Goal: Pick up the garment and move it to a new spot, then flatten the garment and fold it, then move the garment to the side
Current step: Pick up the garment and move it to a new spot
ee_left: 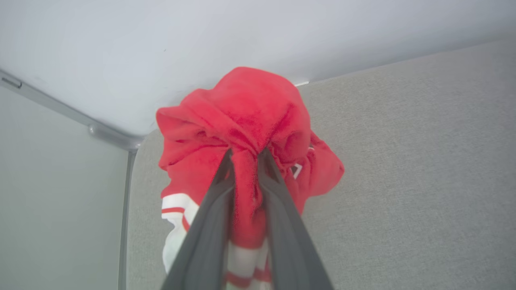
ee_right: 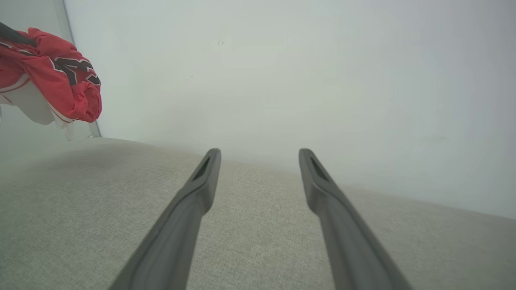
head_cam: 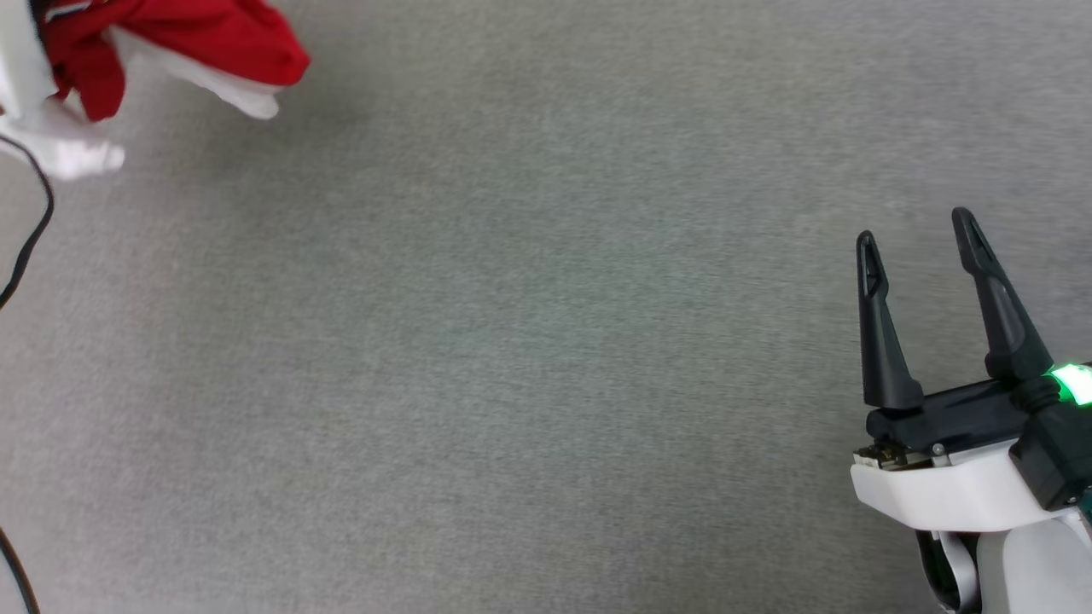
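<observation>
The garment (head_cam: 183,38), a red T-shirt with white sleeves, hangs bunched at the head view's top left, lifted off the grey surface. In the left wrist view my left gripper (ee_left: 246,155) is shut on a fold of the garment (ee_left: 246,112), red cloth pinched between its two dark fingers and striped white trim hanging below. The right wrist view shows the garment (ee_right: 48,76) at its far left, dark lettering visible. My right gripper (head_cam: 914,226) stands open at the lower right, well away from the garment, nothing between its fingers (ee_right: 201,177).
A grey fabric surface (head_cam: 529,358) spreads across the work area. A pale wall (ee_right: 282,72) rises behind it, with a grey metal frame corner (ee_left: 113,137) at the left. A black cable (head_cam: 30,230) hangs along the head view's left edge.
</observation>
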### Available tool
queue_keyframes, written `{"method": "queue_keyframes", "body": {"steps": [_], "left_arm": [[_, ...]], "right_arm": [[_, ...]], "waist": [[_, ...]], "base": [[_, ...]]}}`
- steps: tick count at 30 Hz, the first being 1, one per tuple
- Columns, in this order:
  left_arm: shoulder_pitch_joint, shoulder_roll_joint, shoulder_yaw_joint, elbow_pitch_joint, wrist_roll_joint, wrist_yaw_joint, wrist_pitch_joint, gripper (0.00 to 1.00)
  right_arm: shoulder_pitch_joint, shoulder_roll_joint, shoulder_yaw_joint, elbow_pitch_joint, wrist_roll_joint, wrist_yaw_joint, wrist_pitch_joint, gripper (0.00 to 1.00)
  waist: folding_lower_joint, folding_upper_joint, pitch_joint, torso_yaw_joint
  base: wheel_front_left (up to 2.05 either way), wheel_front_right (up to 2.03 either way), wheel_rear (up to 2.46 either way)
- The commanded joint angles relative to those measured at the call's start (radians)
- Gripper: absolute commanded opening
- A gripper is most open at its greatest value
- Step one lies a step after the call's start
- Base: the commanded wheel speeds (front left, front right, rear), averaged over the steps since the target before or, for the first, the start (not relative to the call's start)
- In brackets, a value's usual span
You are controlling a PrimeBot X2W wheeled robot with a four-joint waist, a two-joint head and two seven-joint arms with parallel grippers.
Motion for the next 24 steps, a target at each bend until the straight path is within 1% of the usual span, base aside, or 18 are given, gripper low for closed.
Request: {"method": "queue_keyframes", "body": {"steps": [1,7,12,17,20,24], "left_arm": [[-0.017,-0.002,-0.011,-0.020,0.011,0.000,0.004,0.00],[-0.068,-0.021,-0.073,-0.128,0.025,0.000,0.011,0.00],[-0.098,-0.062,-0.135,-0.207,0.029,0.000,0.016,0.00],[-0.100,-0.119,-0.207,-0.264,0.024,0.000,0.004,0.00],[-0.084,-0.163,-0.257,-0.275,0.033,0.000,-0.021,0.00],[-0.043,-0.230,-0.348,-0.271,0.033,0.000,-0.058,0.00]], "right_arm": [[0.012,0.003,0.002,0.003,0.008,0.000,-0.002,1.00],[0.023,0.003,0.007,0.020,0.054,0.000,-0.002,1.00],[0.037,0.004,0.011,0.029,0.073,0.000,-0.002,1.00],[0.054,0.004,0.013,0.040,0.096,0.000,-0.002,1.00],[0.055,0.004,0.011,0.044,0.104,0.000,-0.002,1.00],[0.058,0.004,0.019,0.053,0.108,0.000,-0.002,1.00]], "waist": [[0.0000,0.0000,-0.027,-0.030],[0.0000,0.0000,-0.078,-0.117],[0.0000,0.0000,-0.110,-0.195],[0.0000,0.0000,-0.126,-0.259],[0.0000,0.0000,-0.128,-0.282],[0.0000,0.0000,-0.129,-0.304]], "base": [[0.00,0.00,0.00],[0.00,0.00,0.00],[0.00,0.00,0.00],[0.00,0.00,0.00],[0.00,0.00,0.00],[0.00,0.00,0.00]]}}
